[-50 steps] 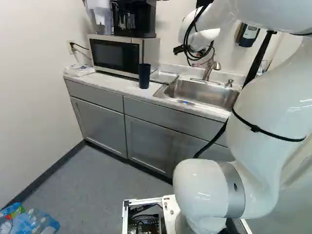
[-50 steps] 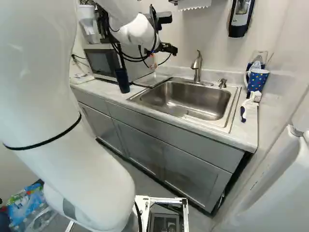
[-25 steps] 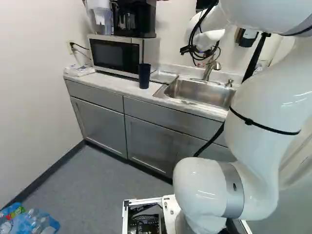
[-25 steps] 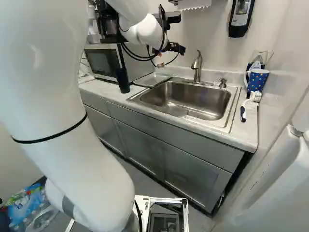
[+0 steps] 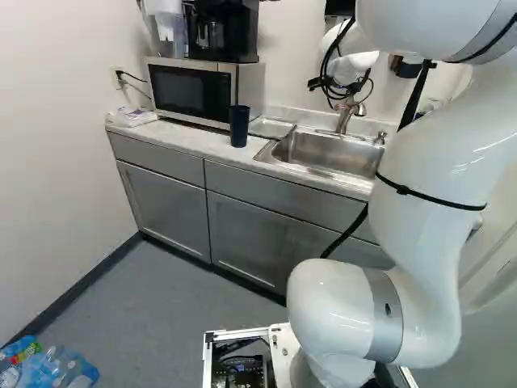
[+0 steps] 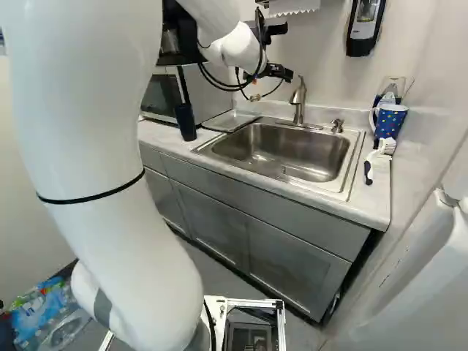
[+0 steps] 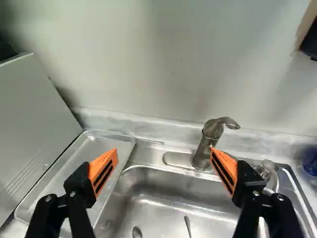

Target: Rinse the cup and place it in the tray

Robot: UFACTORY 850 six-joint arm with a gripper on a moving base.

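None of the job looks finished from where I'm standing. The dark cup (image 5: 239, 126), near the upper middle of the left base view, is on the counter (image 5: 182, 140) between the microwave (image 5: 192, 90) and the sink (image 6: 285, 152), beside the metal tray (image 7: 89, 158) rather than in it. I can't tell whether it's been rinsed, but I see no water coming from the faucet (image 7: 202, 148). So, by my reckoning, the grasp, the rinse and the placing are all left to do. The gripper (image 7: 164, 151) is spread wide with nothing between its orange pads, facing the wall behind the sink.

Compared with the earlier frames, the arm has swung its wrist rightward in both base views, closer to the faucet. The cup hasn't budged, nor have counter and sink, so the base has stayed put.
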